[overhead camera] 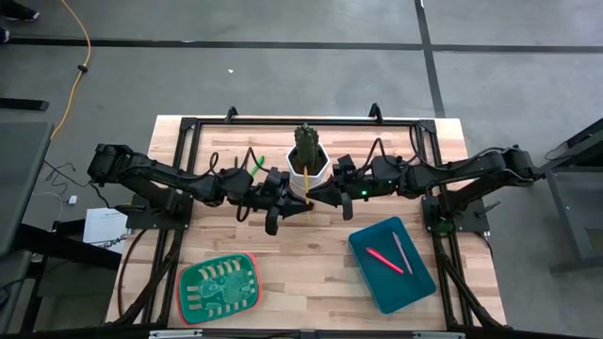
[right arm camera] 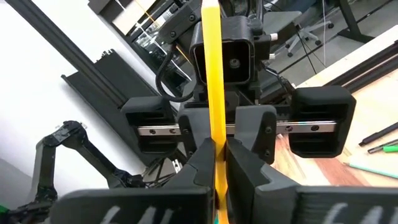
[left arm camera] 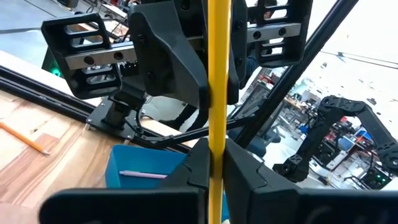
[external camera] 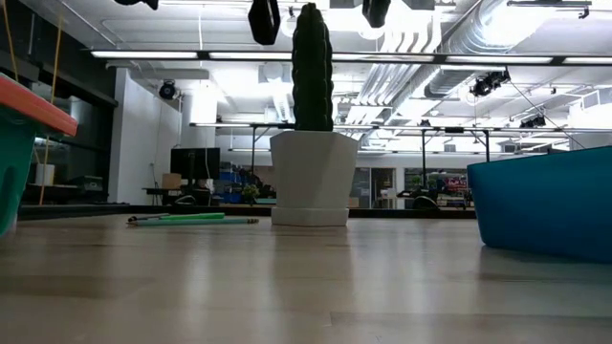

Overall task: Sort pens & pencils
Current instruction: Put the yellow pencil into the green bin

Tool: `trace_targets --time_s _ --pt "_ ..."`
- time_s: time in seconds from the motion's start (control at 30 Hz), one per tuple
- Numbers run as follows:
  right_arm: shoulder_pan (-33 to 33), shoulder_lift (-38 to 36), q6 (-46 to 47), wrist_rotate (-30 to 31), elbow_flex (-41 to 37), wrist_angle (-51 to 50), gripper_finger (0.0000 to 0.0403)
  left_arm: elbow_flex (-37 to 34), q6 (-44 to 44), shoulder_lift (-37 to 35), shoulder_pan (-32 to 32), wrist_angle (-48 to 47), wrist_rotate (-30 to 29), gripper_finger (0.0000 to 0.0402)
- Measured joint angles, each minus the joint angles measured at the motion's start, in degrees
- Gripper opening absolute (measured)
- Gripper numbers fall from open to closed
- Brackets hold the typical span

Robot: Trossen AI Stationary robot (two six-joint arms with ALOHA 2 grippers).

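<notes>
A yellow pencil point(overhead camera: 307, 191) is held in the air between both grippers in front of the white cactus pot point(overhead camera: 307, 158). My left gripper point(overhead camera: 294, 195) comes in from the left and my right gripper point(overhead camera: 320, 193) from the right; both are shut on the pencil. A pink pen point(overhead camera: 384, 260) and a pale grey pen point(overhead camera: 404, 252) lie in the blue bin point(overhead camera: 415, 282). A green pen point(overhead camera: 256, 162) and other sticks point(external camera: 191, 219) lie flat on the table left of the pot. Another pencil point(left arm camera: 25, 138) lies on the wood. My left gripper pinches the yellow pencil's shaft point(left arm camera: 217, 140) between its two fingers point(left arm camera: 196, 165), which lie across it. The pencil is lifted clear of the table. My right gripper pinches the same shaft a little farther along point(right arm camera: 213, 127), between its two fingers point(right arm camera: 239, 165), also across it, coming level from the table's right.
The white pot with the tall cactus point(external camera: 311, 67) stands just behind the grippers. A green tray point(overhead camera: 219, 287) sits near the table's left front, the blue bin near the right front. Bare wood lies between them. Black frame rails point(overhead camera: 283, 121) edge the table.
</notes>
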Motion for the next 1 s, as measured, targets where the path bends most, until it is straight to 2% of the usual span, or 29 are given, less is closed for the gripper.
trace_targets --time_s 0.27,0.5,0.8,1.0 --pt "-0.04 0.00 0.04 0.02 0.00 -0.18 0.0006 0.00 0.20 -0.02 -0.02 0.08 -0.08 0.0042" --pt "-0.02 0.00 -0.13 -0.26 0.00 -0.07 0.0006 0.00 0.07 -0.02 0.00 0.09 -0.41 0.0010" --pt "-0.04 0.00 -0.20 -0.22 0.00 -0.18 0.0006 0.00 0.44 -0.02 -0.04 0.11 -0.47 0.0039" --pt "-0.04 0.00 -0.35 -0.26 0.00 -0.11 0.0006 0.00 0.33 -0.04 -0.02 0.09 -0.56 0.0012"
